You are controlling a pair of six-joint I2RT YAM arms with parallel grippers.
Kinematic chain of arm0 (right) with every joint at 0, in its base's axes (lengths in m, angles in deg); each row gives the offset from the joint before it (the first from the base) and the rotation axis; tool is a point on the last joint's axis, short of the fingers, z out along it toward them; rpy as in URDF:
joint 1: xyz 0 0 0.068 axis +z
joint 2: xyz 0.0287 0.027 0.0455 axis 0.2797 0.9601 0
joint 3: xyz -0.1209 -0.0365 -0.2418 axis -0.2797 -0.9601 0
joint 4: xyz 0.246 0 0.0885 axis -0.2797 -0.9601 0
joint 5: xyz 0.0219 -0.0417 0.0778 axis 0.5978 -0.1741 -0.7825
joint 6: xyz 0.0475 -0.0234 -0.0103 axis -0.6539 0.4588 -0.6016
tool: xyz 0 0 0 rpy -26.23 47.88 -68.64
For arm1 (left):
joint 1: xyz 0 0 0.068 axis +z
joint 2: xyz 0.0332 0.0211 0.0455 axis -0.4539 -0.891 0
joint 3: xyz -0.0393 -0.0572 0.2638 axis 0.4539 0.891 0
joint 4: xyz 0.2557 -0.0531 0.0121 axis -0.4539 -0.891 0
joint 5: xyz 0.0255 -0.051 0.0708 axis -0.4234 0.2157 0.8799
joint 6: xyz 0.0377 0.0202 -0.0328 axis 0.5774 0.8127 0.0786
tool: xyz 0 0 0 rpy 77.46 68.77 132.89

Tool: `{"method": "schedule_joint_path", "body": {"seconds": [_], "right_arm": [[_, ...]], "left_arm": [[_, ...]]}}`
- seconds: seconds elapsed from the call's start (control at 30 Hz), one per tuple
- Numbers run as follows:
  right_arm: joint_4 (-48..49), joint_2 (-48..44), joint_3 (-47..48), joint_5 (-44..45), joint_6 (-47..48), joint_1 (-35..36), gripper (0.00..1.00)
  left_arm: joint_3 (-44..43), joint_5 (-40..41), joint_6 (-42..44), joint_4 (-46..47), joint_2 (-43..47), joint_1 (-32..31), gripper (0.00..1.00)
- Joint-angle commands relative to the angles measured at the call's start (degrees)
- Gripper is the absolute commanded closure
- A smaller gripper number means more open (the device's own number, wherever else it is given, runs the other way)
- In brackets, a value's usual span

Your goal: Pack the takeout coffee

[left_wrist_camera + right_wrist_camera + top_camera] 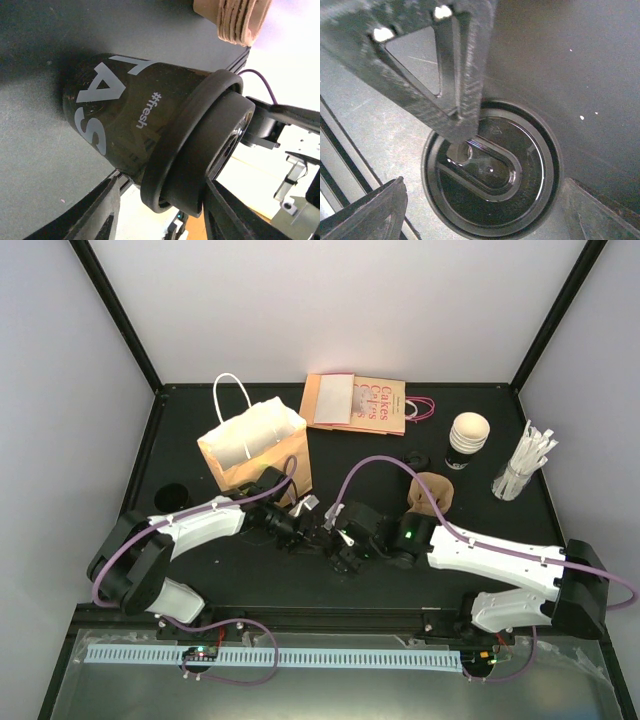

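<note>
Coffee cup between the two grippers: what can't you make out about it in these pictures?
Left wrist view: whether the left gripper grips the coffee cup; black fingers blur into black cup.
Right wrist view: the cup's body, hidden beneath its lid.
Top view: the cup, lost between that gripper and the right gripper.

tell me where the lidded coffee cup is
Mid-table in the top view: the lidded black cup sits between the left gripper and right gripper, near the paper bag.
</note>
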Motion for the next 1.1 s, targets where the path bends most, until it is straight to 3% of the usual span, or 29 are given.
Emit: {"method": "schedule_joint_path", "body": {"seconds": [0.0, 0.27, 0.37, 0.57, 0.7, 0.87, 0.97, 1.07], "right_arm": [[-0.41, -0.73, 1.74, 1.25, -2.1, 1.08, 0.14], [1.07, -4.1, 1.54, 0.25, -4.2, 0.61, 0.13], [2.21, -5.3, 1.37, -2.81, -4.47, -1.0, 0.13], [3.4, -7.03, 1.12, -9.09, -4.95, -6.89, 0.13], [4.73, -9.1, 0.09, -14.03, -6.73, -13.6, 0.18], [6.69, -11.11, -2.54, -22.34, -9.29, -23.4, 0.22], [6.99, -11.78, -3.58, -23.48, -9.76, -26.45, 0.23], [8.28, -14.16, -5.16, -23.25, -11.04, -27.75, 0.23]], "left_arm": [[0.57, 1.65, 0.88, -0.64, 2.26, 0.27, 0.48], [-1.68, 7.24, 6.0, -7.61, 7.34, 0.22, 0.26], [-2.2, 9.24, 8.26, -11.76, 10.33, 0.17, 0.02], [-1.69, 14.33, 11.25, -18.26, 20.51, -0.44, 0.01], [-2.35, 18.96, 15.68, -21.77, 26.39, -3.12, 0.01], [-6.49, 32.51, 22.72, -19.94, 26.74, -15.75, 0.01], [-11.28, 48.29, 30.17, -19.11, 22.47, -26.9, 0.01], [-14.34, 55.39, 34.16, -19.32, 16.25, -29.09, 0.01]]}}
